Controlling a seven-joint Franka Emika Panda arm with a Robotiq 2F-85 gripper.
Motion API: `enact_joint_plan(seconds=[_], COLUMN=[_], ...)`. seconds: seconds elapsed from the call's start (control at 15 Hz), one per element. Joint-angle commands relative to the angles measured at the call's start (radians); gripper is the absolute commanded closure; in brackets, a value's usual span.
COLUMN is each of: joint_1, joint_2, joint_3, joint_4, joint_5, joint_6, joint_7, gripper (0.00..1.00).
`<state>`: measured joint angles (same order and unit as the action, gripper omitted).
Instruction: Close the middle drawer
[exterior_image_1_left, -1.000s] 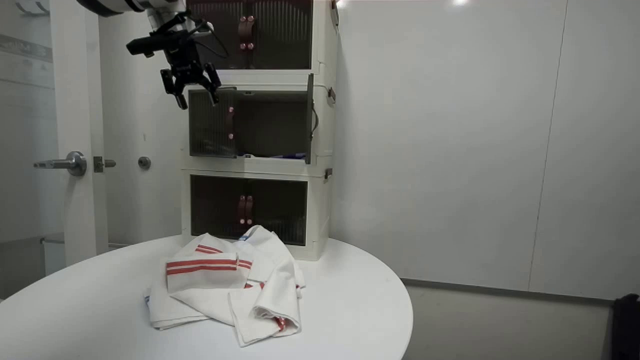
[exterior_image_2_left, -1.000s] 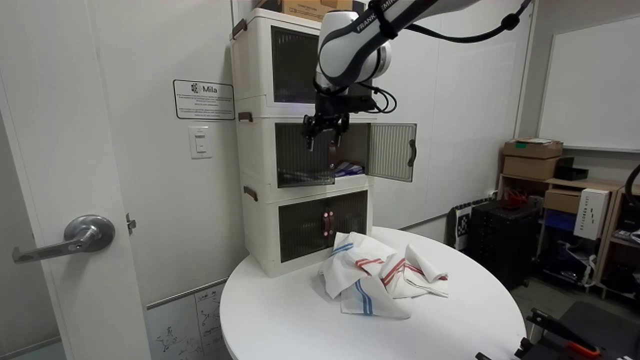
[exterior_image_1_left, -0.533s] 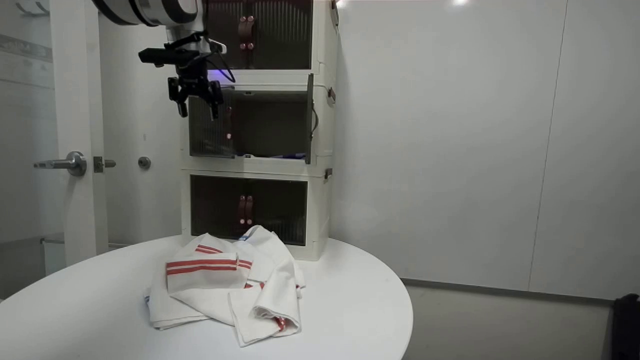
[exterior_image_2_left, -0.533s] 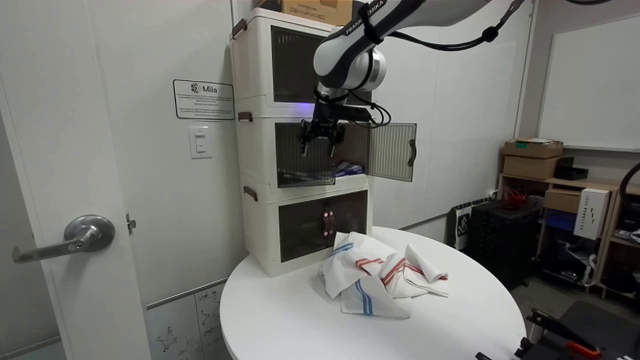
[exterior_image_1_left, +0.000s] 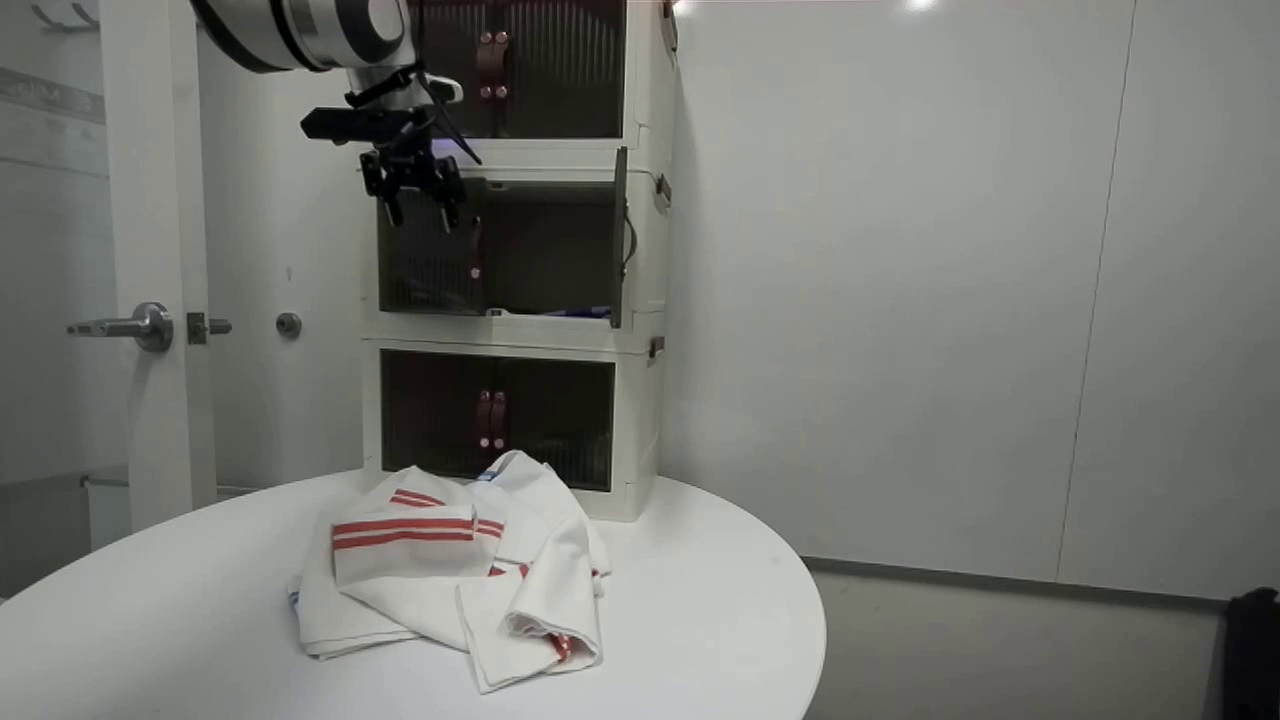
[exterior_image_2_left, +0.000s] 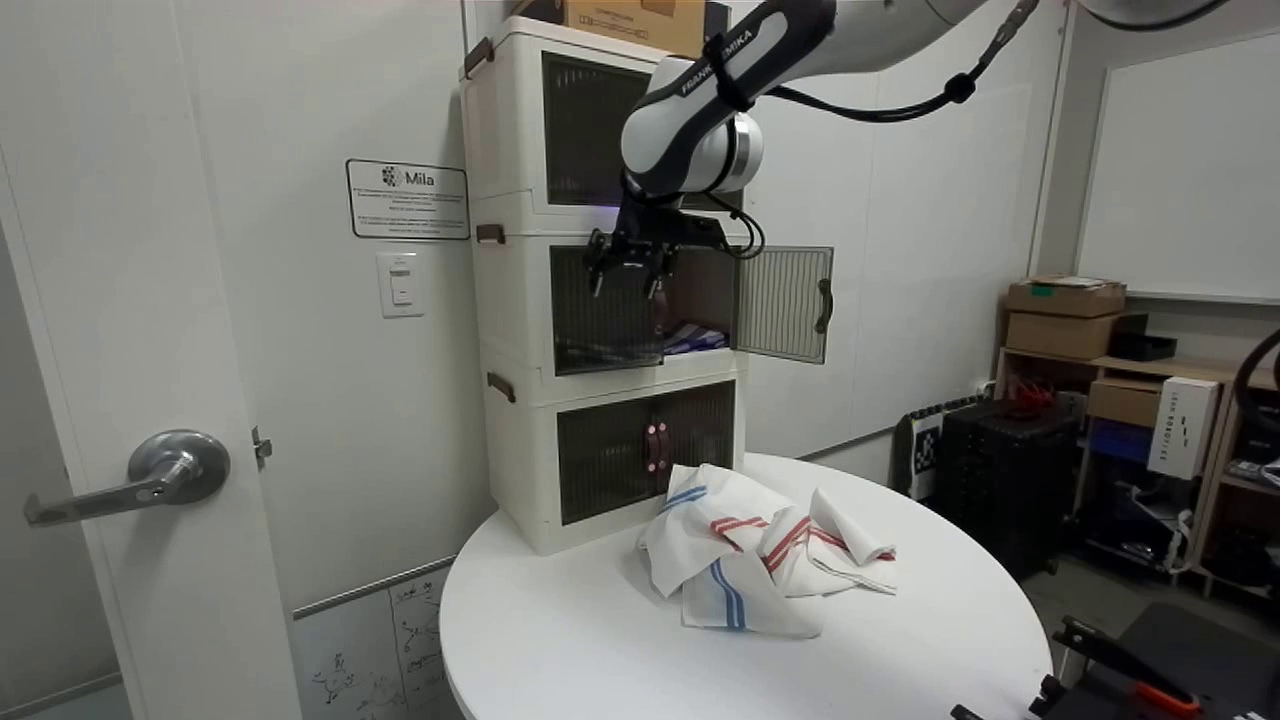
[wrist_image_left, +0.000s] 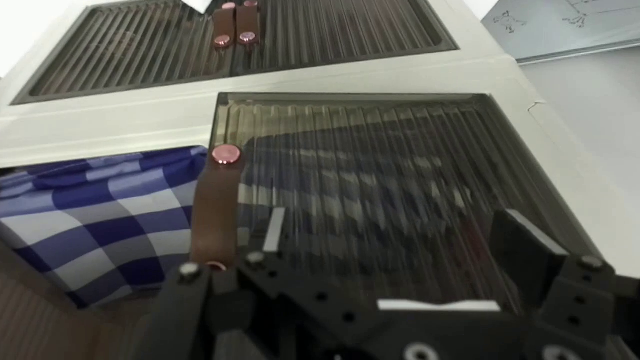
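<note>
The middle drawer is the white cabinet's middle tier, with two dark see-through ribbed panels. One panel (exterior_image_1_left: 425, 275), also in an exterior view (exterior_image_2_left: 600, 340) and the wrist view (wrist_image_left: 370, 150), stands slightly ajar. The other panel (exterior_image_1_left: 620, 240) is swung wide open, as an exterior view (exterior_image_2_left: 785, 300) also shows. A blue-white checked cloth (wrist_image_left: 115, 220) lies inside; it also shows in an exterior view (exterior_image_2_left: 695, 338). My gripper (exterior_image_1_left: 420, 218) is open and empty in front of the ajar panel, in both exterior views (exterior_image_2_left: 626, 288) and the wrist view (wrist_image_left: 400, 227). Contact cannot be told.
The top tier (exterior_image_1_left: 560, 70) and bottom tier (exterior_image_1_left: 560, 425) have shut dark fronts with brown handles. White striped towels (exterior_image_2_left: 745, 550) lie heaped on the round white table (exterior_image_2_left: 600, 640). A cardboard box (exterior_image_2_left: 640, 22) sits on the cabinet. A room door (exterior_image_1_left: 155, 420) stands beside it.
The arm has moved towards the cabinet. The ajar panel has swung a little inward. The wide-open panel has not moved. The gripper has stayed open.
</note>
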<state>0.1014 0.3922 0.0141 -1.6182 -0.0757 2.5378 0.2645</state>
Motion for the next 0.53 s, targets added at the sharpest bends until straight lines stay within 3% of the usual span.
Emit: enact_joint_plan(seconds=[0.0,0.47], joint_1=[0.043,0.106], joint_2=[0.046,0.116], joint_3=[-0.036,-0.118], joint_4=[0.051,0.123], joint_5=[-0.048,-0.173], joint_6=[0.048,0.103], joint_7=[0.047,0.119], gripper=[0.00,0.00])
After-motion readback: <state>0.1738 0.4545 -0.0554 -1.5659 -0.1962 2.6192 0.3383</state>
